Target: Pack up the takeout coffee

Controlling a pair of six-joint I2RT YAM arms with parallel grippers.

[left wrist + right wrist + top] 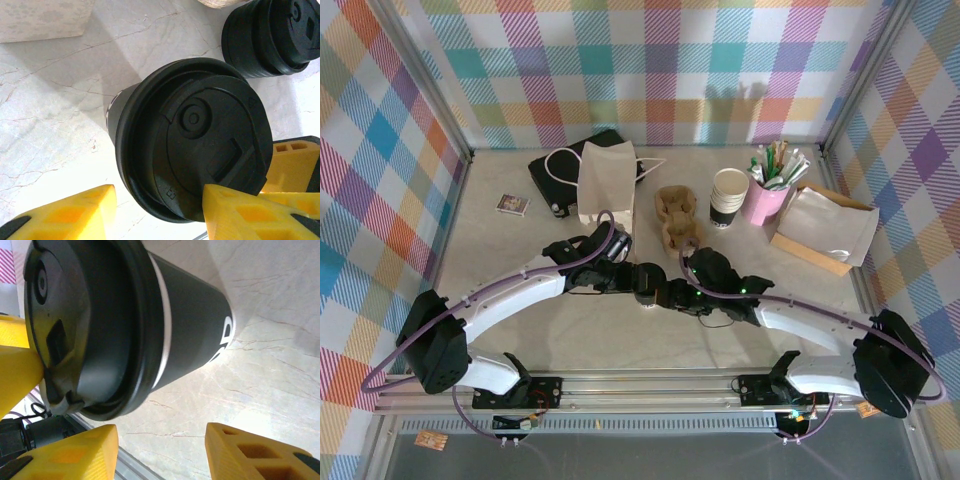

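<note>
The takeout coffee [192,150] stands upright on the marble tabletop with a black lid on it. Its black side and a thin white band under the lid show in the right wrist view [190,320]. My left gripper [159,212] is open above the lid's near edge. Its right fingertip [235,210] touches the lid rim and its left fingertip [70,212] stands apart from it. My right gripper [162,450] is open over bare table beside the cup, with nothing between its fingers. In the top view both grippers [645,282] [678,295] meet mid-table and the cup's lid shows between them.
A low stack of black lids [272,35] sits just behind the cup. Further back stand a white paper bag [607,180], a cardboard cup carrier [675,215], spare cups [728,195], a pink cup of sticks [765,198] and a tan bag [830,230].
</note>
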